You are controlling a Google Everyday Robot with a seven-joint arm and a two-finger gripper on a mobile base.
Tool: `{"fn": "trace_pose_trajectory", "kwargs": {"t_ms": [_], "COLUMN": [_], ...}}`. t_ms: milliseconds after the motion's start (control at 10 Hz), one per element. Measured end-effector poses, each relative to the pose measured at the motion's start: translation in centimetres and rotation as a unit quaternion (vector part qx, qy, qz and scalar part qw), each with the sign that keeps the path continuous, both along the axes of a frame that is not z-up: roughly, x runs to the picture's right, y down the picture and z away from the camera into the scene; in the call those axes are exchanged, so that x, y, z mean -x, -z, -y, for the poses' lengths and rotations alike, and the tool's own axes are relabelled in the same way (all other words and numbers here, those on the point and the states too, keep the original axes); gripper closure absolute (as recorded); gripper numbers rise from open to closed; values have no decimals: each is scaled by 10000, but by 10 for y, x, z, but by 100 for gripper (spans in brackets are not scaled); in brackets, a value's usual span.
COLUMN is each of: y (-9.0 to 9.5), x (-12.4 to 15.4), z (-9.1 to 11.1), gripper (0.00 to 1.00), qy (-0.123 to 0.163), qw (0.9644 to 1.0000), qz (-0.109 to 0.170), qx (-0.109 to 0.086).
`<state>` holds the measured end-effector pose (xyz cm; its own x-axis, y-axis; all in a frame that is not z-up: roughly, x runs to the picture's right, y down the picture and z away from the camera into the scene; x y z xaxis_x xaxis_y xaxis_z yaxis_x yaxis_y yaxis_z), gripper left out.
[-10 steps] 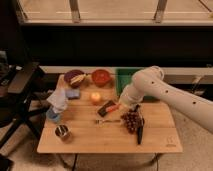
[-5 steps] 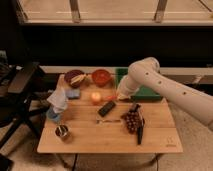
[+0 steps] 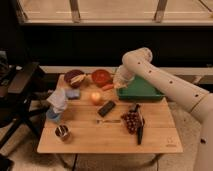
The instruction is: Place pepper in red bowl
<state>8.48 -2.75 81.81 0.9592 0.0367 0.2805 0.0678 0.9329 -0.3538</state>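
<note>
Two bowls are seen at the far edge of the table (image 3: pixel 150 127): the red bowl (image 3: pixel 101 77) and a dark bowl (image 3: pixel 74 77) beside it. The gripper (image 3: pixel 116 85) is held just right of the red bowl, beside a green bin (image 3: pixel 142 90). The pepper (image 3: pixel 107 87) is grasped there; the jaws are closed.

Tool (image 3: pixel 116 86) with pepper (image 3: pixel 107 87) just beside red bowl (image 3: pixel 101 77), near the far edge of the tabletop (image 3: pixel 105 137).
</note>
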Motion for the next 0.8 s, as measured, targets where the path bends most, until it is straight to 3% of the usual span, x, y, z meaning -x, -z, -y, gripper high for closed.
{"fn": "trace_pose_trajectory", "kwargs": {"t_ms": [200, 400, 800], "y": [0, -5, -46], "x": [-2, -1, 19], "z": [0, 11, 78], "gripper": [100, 100, 100], "qy": [-10, -103, -96], "qw": [10000, 9999, 9981], "qz": [-11, 62, 284], "qx": [10, -124, -543]}}
